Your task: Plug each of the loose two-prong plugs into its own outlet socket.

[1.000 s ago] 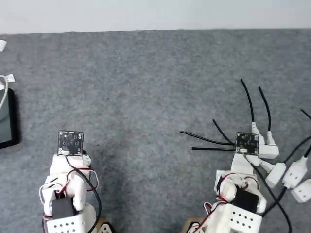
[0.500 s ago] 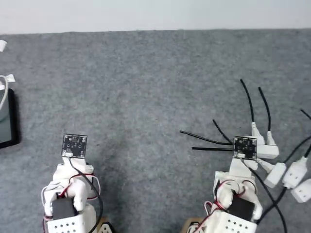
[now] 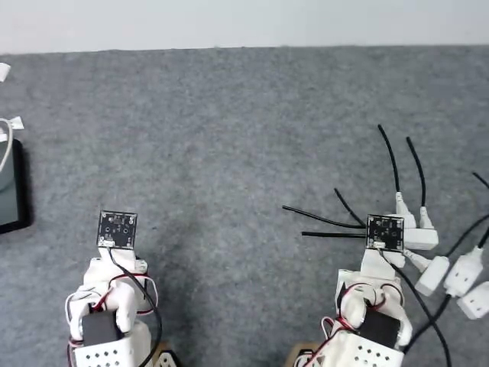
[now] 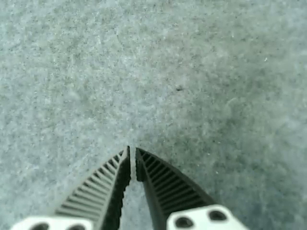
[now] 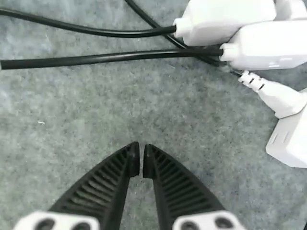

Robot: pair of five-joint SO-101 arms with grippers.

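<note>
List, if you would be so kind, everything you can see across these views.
Mat: one, grey, covering the table.
Plugs and sockets: several, white, clustered beside the right arm; exact count unclear.
Cords: several, black, fanning out from the plugs and sockets.
Screen: one, dark, at the table's left edge.
Cable: one, white, over the screen.
Left arm: one, white, near edge.
Right arm: one, white, near edge.
Left gripper: one, black, shut over bare mat.
Right gripper: one, black, shut, short of the cords.

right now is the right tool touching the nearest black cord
Apart. The right wrist view shows bare grey mat between the right tool and the nearest black cord.
</note>
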